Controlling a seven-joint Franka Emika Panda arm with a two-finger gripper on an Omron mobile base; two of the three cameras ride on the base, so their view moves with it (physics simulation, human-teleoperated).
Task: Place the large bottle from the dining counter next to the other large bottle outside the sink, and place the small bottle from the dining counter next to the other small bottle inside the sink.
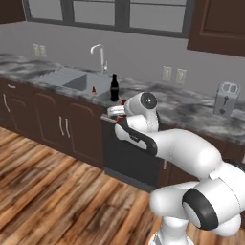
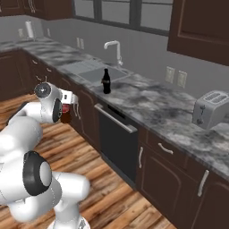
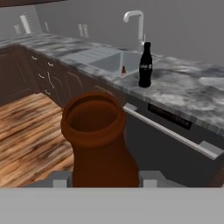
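Gripper [image 3: 99, 177] clamped on body of large bottle [image 3: 98, 140], carried in air short of counter [image 2: 170, 109] where other large bottle [image 2: 106, 81] stands beside sink [image 2: 91, 71]; probably rigid, smooth, slippery, top-heavy; grip best kept low on body.

No readable text. Bottle [image 3: 145, 65] on counter [image 3: 192, 94] carries pale script, too blurred to read. Dishwasher [image 3: 170, 144] panel markings illegible.

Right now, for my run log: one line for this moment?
jaws: shut on bottle | other bottle: upright beside sink | carried bottle: not yet placed
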